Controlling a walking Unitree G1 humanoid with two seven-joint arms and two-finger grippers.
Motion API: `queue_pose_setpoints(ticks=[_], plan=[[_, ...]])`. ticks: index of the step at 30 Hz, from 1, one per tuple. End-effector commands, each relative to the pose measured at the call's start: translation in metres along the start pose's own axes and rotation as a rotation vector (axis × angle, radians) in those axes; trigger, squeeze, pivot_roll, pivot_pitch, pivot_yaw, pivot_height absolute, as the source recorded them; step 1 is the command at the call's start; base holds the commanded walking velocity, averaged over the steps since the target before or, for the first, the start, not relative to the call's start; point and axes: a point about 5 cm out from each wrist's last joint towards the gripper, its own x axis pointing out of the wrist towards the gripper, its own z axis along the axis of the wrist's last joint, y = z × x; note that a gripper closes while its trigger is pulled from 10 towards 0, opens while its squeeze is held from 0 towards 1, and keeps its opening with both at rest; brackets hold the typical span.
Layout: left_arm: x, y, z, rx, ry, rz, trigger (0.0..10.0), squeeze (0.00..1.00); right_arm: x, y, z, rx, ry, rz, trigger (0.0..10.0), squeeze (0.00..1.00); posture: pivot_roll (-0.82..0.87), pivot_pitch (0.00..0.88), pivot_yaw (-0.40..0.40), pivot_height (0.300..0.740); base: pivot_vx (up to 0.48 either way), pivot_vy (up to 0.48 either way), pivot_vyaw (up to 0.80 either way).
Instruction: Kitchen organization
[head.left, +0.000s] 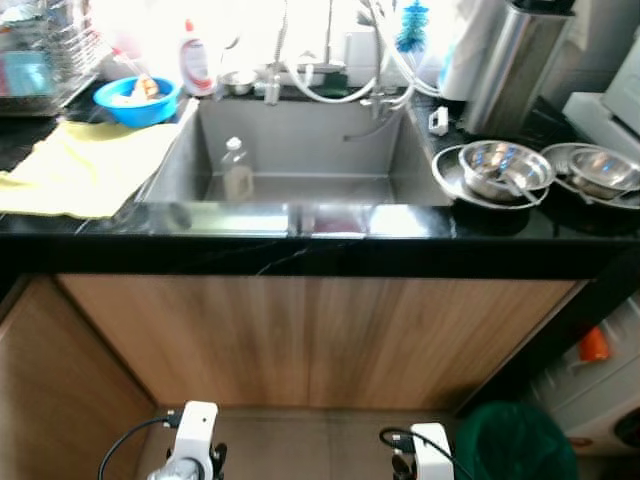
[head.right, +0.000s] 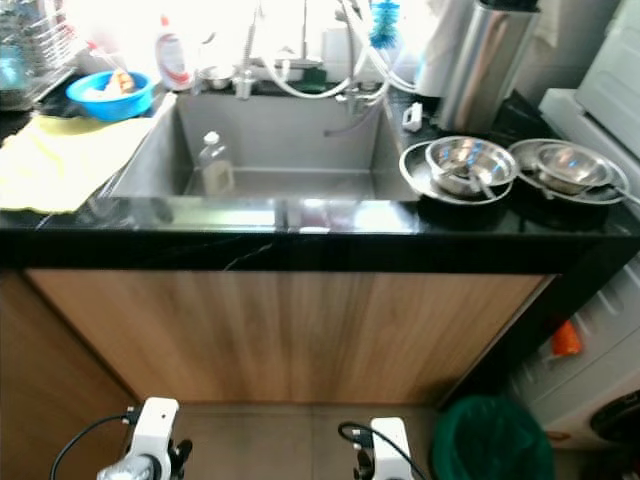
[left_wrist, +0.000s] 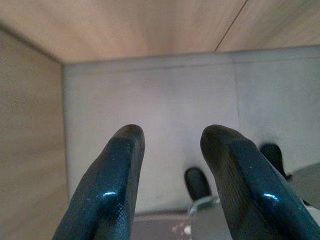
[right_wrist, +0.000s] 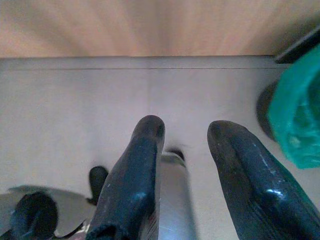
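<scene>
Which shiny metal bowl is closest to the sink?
The steel bowl sitting in the wide pan right beside the sink. The other steel bowl sits farther out to the robot's right, near the counter's end.

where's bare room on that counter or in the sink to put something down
The sink floor is bare right of the small bottle. The yellow cloth left of the basin carries nothing. The right counter is crowded with steel bowls, and the blue bowl fills the back left.
</scene>
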Motion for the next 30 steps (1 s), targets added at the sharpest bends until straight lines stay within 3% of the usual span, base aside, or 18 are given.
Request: queue_pose_setpoints(ticks=[1,13,15,22,29,30], plan=[[0.0,-0.007,-0.001,0.019,0.004,-0.025,10.0,0.0,0.0,-0.007,0.001,0.01,-0.008,-0.027,10.0,0.0,-0.1,0.0,-0.013,0.74,0.27,0.0,0.0],[0.0,-0.007,-0.002,0.021,0.008,-0.017,10.0,0.0,-0.001,-0.008,0.003,0.004,-0.036,-0.041,10.0,0.0,-0.11,0.0,-0.016,0.74,0.042,0.0,0.0],[0.0,-0.008,-0.005,0.025,0.02,-0.023,10.0,0.0,-0.001,-0.009,0.006,-0.087,-0.057,-0.051,10.0,0.0,-0.11,0.0,-0.015,0.74,0.0,0.0,0.0],[-0.001,-0.009,-0.009,0.035,0.035,-0.036,10.0,0.0,-0.002,-0.011,0.008,-0.036,-0.115,-0.106,10.0,0.0,-0.14,0.0,-0.011,0.74,0.0,0.0,0.0],[-0.001,-0.012,-0.012,0.047,0.046,-0.045,10.0,0.0,-0.003,-0.011,0.009,-0.056,-0.128,-0.126,10.0,0.0,-0.14,0.0,-0.007,0.74,0.0,0.0,0.0],[-0.001,-0.011,-0.013,0.048,0.047,-0.044,10.0,0.0,-0.008,-0.024,0.017,-0.048,-0.228,-0.146,10.0,0.0,-0.14,0.0,-0.008,0.74,0.0,0.0,0.0]])
